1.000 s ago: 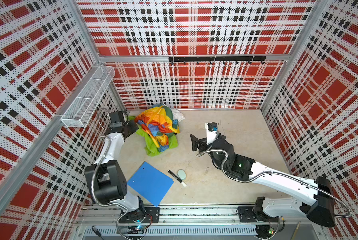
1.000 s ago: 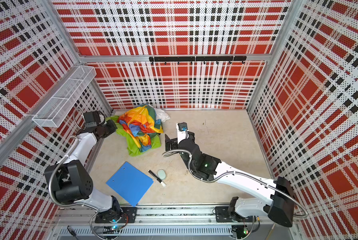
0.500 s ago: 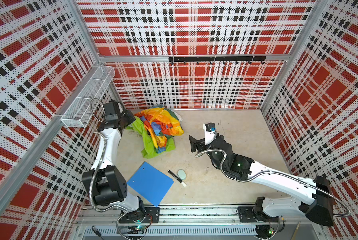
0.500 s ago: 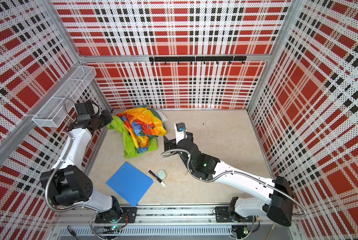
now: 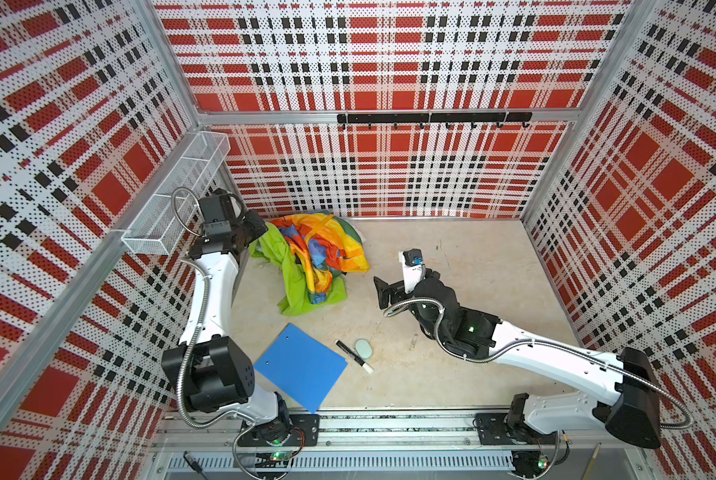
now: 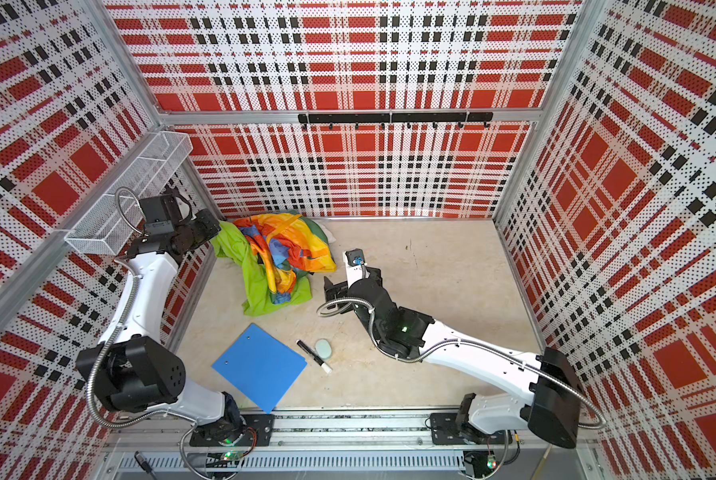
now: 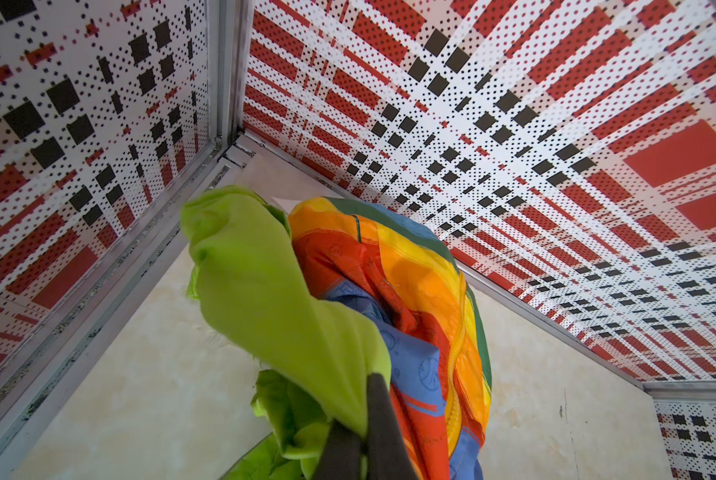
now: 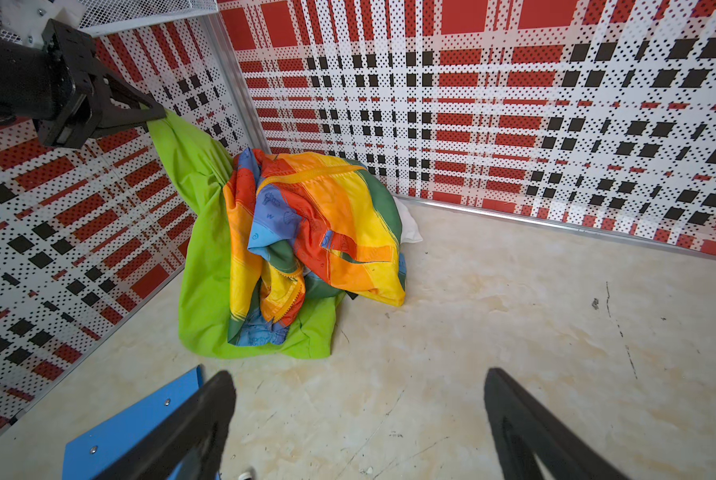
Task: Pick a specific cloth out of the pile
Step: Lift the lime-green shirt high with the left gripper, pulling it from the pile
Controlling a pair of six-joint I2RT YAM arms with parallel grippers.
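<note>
The scuffed beige surface carries the pile in its back left corner. The cloth, matte lime-green and limp, rises from under the slick rainbow fabric. The left end effector pinches its top corner. A slow pull up and away should shed the rainbow piece. The right end effector hangs spread and empty.

The enclosure is being lit brightly and evenly from above, with only faint, soft shadows being thrown on the pale floor. The patterned walls are being bowed toward the frame edges in both top views. The cloth is being rendered slightly soft at the lower edge of the left wrist view.
</note>
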